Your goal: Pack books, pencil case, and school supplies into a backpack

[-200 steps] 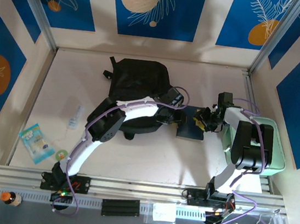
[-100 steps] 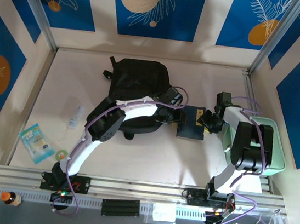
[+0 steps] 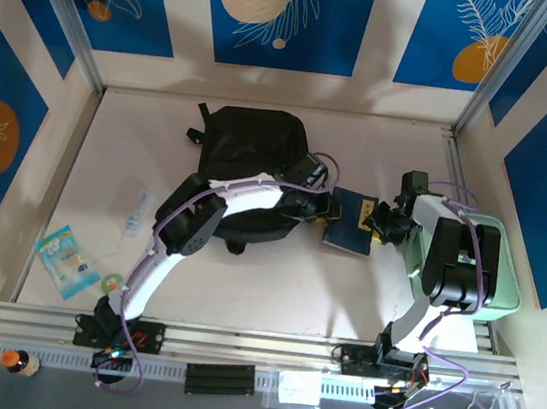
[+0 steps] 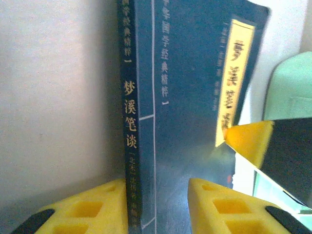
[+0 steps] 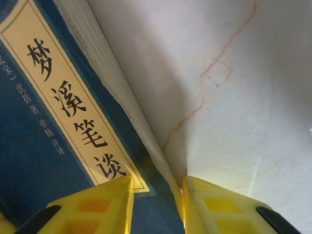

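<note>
While left jaws and right jaws pinch it | thin rectangular navy book [image 3: 349, 230]

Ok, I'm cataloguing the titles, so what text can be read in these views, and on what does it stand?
"梦溪笔谈": down the spine of the book, left wrist view.
"梦溪笔谈": on the cover's yellow label, right wrist view.
"国学经典精粹": small, at the top of the spine and again on the cover beside it.
"沈括 著": small, beside the yellow label; the rest of that line is too blurred to be sure.
Top view: everything is too small to read.
</note>
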Robot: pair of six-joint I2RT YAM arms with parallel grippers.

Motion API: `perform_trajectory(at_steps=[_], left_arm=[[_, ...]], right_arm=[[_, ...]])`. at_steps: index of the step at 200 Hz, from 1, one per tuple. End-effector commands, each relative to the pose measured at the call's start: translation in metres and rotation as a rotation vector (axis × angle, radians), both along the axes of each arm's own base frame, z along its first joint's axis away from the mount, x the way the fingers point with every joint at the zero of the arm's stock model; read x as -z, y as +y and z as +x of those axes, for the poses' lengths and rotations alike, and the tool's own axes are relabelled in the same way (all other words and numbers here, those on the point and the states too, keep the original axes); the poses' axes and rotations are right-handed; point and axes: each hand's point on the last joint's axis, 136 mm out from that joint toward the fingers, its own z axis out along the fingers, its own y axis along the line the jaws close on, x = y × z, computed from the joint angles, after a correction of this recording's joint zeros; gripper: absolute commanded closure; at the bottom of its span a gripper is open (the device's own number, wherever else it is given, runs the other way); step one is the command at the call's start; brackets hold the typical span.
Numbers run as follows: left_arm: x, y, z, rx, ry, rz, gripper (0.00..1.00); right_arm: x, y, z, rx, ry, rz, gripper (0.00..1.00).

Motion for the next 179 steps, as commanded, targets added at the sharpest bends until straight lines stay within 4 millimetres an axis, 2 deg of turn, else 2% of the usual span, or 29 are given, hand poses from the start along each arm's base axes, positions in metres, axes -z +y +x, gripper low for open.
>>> perform_trajectory(at_steps=[1,18,66,100,125,147,168,179], left_arm=[[-0.080,-0.020,-0.009,0.075,-0.098,-0.173,0.68],[-0.077,-0.016,-0.011,0.071,-0.096,-0.157,0.68],[-0.035,-0.004,-0.014,0.054,-0.040,-0.038,0.70],[-0.027,0.000,-0.011,0.060,-0.049,0.014,0.74],[-0.039,-0.001,-0.006,0.063,-0.083,0.007,0.87],[-0.061,0.005,0.004,0.048,-0.134,-0.014,1.00],[-0.090,0.022,0.015,0.016,-0.200,-0.032,1.00],[-0.105,0.034,0.021,-0.007,-0.236,-0.034,1.00]], right_arm=[[0.001,0.017,0.000,-0.018,-0.001,0.090,0.71],[0.000,0.017,0.000,-0.017,-0.004,0.092,0.71],[-0.006,0.020,0.002,-0.023,-0.036,0.104,0.71],[-0.015,0.022,0.006,-0.021,-0.079,0.123,0.71],[-0.020,0.022,0.006,-0.012,-0.099,0.127,0.70],[-0.028,0.017,0.007,0.013,-0.139,0.123,0.65],[-0.046,0.014,0.009,0.036,-0.226,0.144,0.58],[-0.060,0.019,0.011,0.029,-0.282,0.192,0.54]])
